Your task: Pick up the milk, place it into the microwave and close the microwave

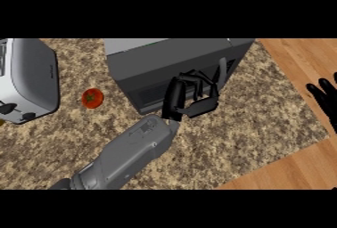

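The left hand (191,95) lies against the microwave (178,67) front at the worktop's (263,129) far edge, fingers curled, holding nothing visible (the milk does not show). The right hand (326,100) rests open at the right edge.

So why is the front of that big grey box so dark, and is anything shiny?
Head view: the microwave has a pale, lit top and a darker shaded front, where the left hand shows black against it; the toaster catches the brightest light; the tomato shows no clear glare; nothing looks blurred.
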`<control>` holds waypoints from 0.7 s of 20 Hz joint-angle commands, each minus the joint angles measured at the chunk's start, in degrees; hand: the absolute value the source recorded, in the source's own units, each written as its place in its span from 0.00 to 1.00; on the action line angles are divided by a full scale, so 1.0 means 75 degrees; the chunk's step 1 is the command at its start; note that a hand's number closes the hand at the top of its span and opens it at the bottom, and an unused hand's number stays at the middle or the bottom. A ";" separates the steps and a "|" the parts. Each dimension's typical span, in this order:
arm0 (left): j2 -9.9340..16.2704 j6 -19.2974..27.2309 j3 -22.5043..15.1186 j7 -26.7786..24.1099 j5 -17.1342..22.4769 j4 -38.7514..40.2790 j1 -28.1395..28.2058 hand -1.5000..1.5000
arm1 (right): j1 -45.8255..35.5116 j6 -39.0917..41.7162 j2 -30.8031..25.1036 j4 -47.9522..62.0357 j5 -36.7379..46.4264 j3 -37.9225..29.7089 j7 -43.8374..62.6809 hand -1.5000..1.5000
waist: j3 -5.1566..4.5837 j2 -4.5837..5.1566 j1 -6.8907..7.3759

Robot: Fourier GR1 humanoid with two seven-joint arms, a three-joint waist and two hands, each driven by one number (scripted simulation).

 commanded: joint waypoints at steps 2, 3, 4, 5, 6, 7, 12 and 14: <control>0.0004 -0.0101 0.0352 -0.0225 0.0236 0.0636 -0.0487 1.00 | -0.0030 0.0002 -0.0143 -0.0070 -0.0221 -0.0044 0.0203 0.00 | -0.0002 0.0094 -0.0110; 0.0004 -0.0128 0.0308 -0.0282 0.0278 0.0594 -0.0525 1.00 | -0.0152 -0.0011 -0.0120 -0.0039 -0.0276 0.0004 0.0239 0.00 | -0.0001 0.0125 -0.0038; 0.0004 -0.0099 0.0318 -0.0265 0.0322 0.0668 -0.0534 1.00 | -0.0122 -0.0004 -0.0183 -0.0103 -0.0352 -0.0087 0.0243 0.00 | 0.0003 0.0088 -0.0133; 0.0004 -0.0123 0.0332 -0.0336 0.0364 0.0649 -0.0566 1.00 | -0.0142 -0.0043 -0.0230 -0.0060 -0.0361 -0.0121 0.0303 0.00 | 0.0000 0.0100 -0.0112; 0.0004 -0.0120 0.0369 -0.0347 0.0450 0.0664 -0.0562 1.00 | -0.0144 -0.0001 -0.0260 -0.0136 -0.0424 -0.0123 0.0311 0.00 | -0.0001 0.0073 -0.0133; 0.0004 -0.0184 0.0293 -0.0467 0.0416 0.0721 -0.0494 1.00 | -0.0166 -0.0029 -0.0253 -0.0095 -0.0490 -0.0109 0.0368 0.00 | -0.0002 0.0120 -0.0085; 0.0004 -0.0109 0.0287 -0.0668 0.0617 0.0774 -0.0490 1.00 | -0.0179 -0.0061 -0.0363 -0.0120 -0.0651 -0.0171 0.0508 0.00 | 0.0003 0.0148 -0.0184; 0.0004 -0.0163 0.0322 -0.0694 0.0692 0.0783 -0.0592 1.00 | -0.0181 -0.0002 -0.0427 -0.0159 -0.0761 -0.0212 0.0528 0.00 | 0.0012 0.0111 -0.0203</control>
